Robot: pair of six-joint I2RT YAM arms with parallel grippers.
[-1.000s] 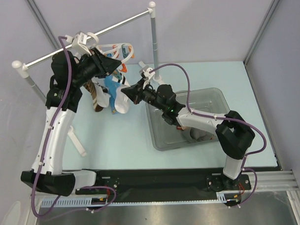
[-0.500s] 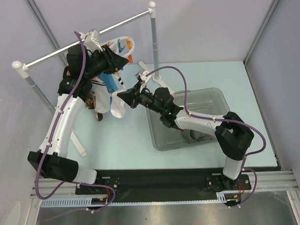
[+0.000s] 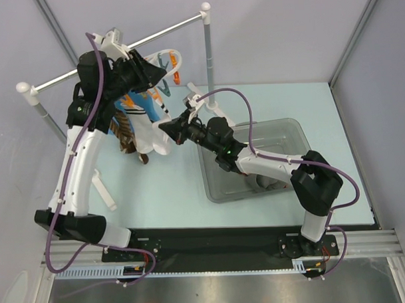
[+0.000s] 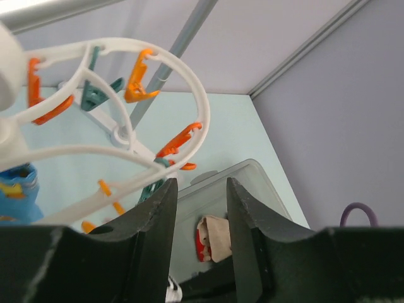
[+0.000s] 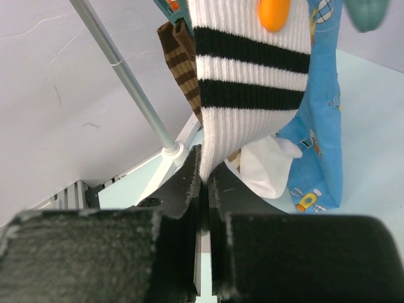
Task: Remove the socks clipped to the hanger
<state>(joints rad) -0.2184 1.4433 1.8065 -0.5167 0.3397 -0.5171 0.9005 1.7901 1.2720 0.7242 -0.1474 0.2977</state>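
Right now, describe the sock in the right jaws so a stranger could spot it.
By the long white rail is a white plastic ring hanger. One orange clip on it holds a white ribbed sock with two black stripes, unlike the brown striped sock and blue printed cloth beside it.

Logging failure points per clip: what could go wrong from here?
The right gripper has its jaws on only the edge of the striped sock, which may slip free while the orange clip holds. The left gripper has open jaws off the hanger, so a tug could swing it.
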